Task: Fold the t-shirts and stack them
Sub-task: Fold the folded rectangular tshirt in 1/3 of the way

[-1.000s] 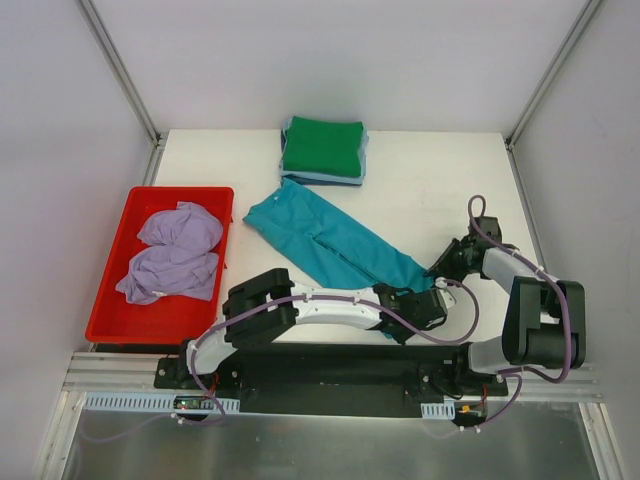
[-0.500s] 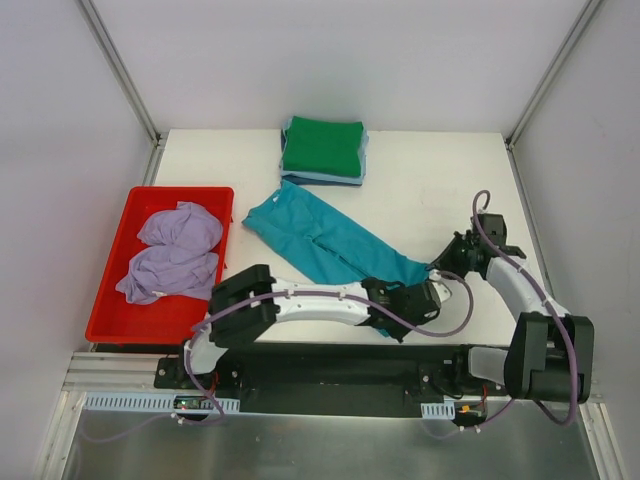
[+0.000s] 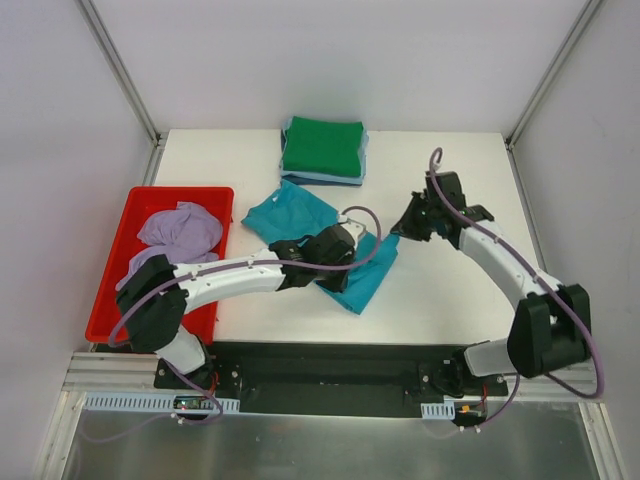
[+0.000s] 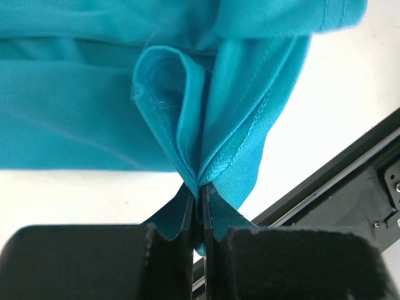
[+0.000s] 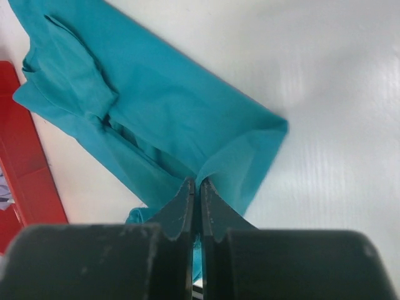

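The teal t-shirt lies on the white table's middle, its near end folded back over itself. My left gripper is shut on a bunched hem of the teal shirt. My right gripper is shut on another corner of the teal shirt and holds it up. A stack of folded shirts with the green one on top sits at the back, light blue edges showing beneath. The lavender shirt lies crumpled in the red tray.
The red plastic tray stands at the left edge of the table. A black rail runs along the near edge. Metal frame posts rise at the back corners.
Both grippers have carried the near end of the teal shirt up and toward the back left, folding it over itself. The shirt's long near-right tail is gone from the front edge.
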